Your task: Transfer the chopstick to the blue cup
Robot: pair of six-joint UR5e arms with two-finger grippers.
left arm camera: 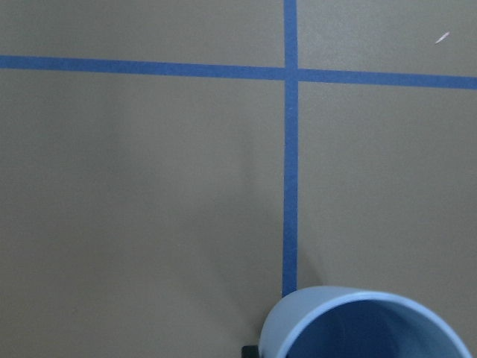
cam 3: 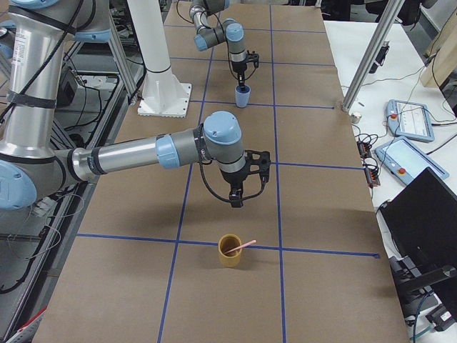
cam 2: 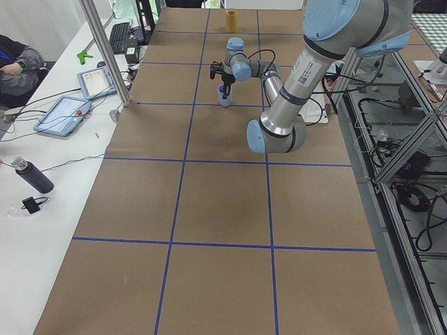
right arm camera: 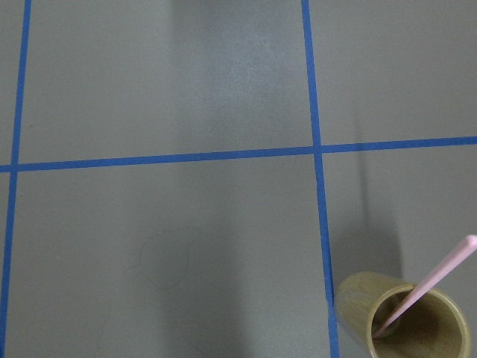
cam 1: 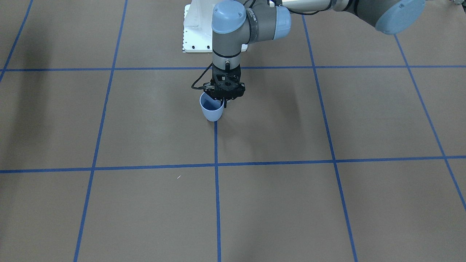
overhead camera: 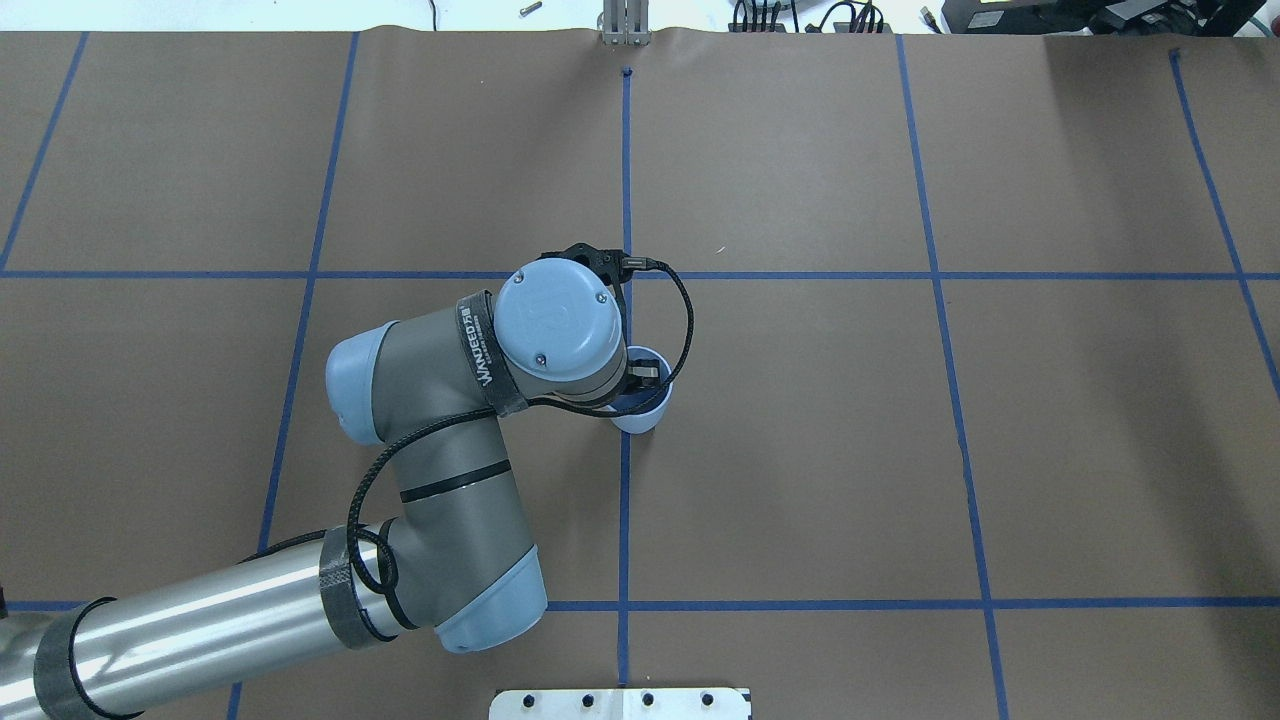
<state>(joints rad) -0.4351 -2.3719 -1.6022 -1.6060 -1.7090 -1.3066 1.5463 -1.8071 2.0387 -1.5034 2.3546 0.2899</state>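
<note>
The blue cup stands upright on the brown table near a blue tape line; it also shows in the overhead view and in the left wrist view. My left gripper points down at the cup's rim, with one finger inside the cup. It is nearly shut, closed on the rim. A pale pink chopstick leans in a tan cup, far from the blue cup. My right gripper hangs a little above and behind the tan cup. I cannot tell its state.
The robot's white base plate lies behind the blue cup. A white pedestal stands at the table's side. A side desk with tablets and a black bottle runs along the operators' edge.
</note>
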